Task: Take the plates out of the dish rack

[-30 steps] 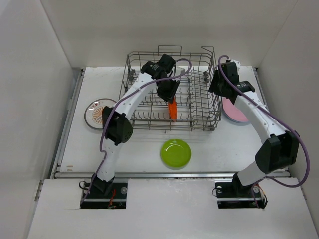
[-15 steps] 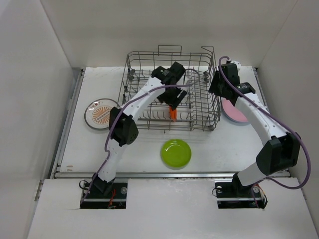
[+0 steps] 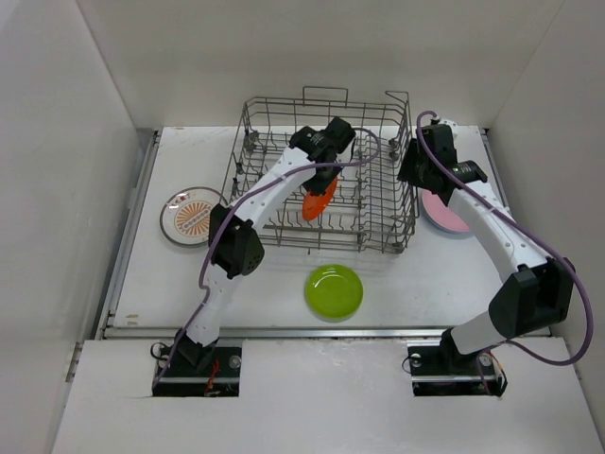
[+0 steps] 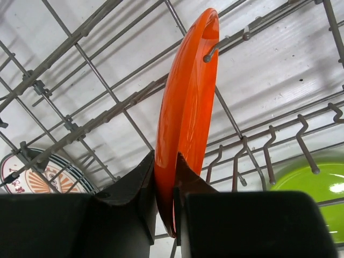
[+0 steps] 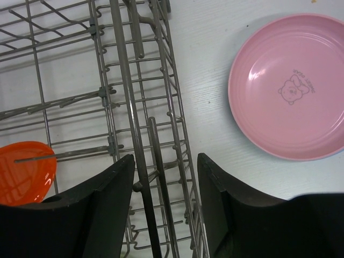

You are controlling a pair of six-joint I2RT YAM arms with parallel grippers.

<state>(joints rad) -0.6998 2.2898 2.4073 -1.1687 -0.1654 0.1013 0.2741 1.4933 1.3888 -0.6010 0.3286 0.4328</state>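
Left gripper (image 4: 165, 161) pinches orange plate (image 4: 188, 97) by its rim, edge-on inside rack (image 3: 408, 165), likely to slip between tines (image 4: 303, 145); right gripper (image 5: 165, 158) gapes over rack wall.

Rack (image 3: 388, 203) far-centre on table (image 3: 255, 284); L plate (image 3: 189, 216) & R plate (image 3: 452, 219) flank it, front plate (image 3: 334, 290) before, inner plate (image 3: 317, 201) inside.

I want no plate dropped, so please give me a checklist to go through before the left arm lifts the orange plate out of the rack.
1. Grip: left gripper shut on orange plate rim: ok.
2. Plate free of dish rack: cannot tell; one tine crosses its rim.
3. Path: right gripper open at the rack's right wall, apart from the plate: ok.
4. Landing: bare table beside lime-green plate: ok.
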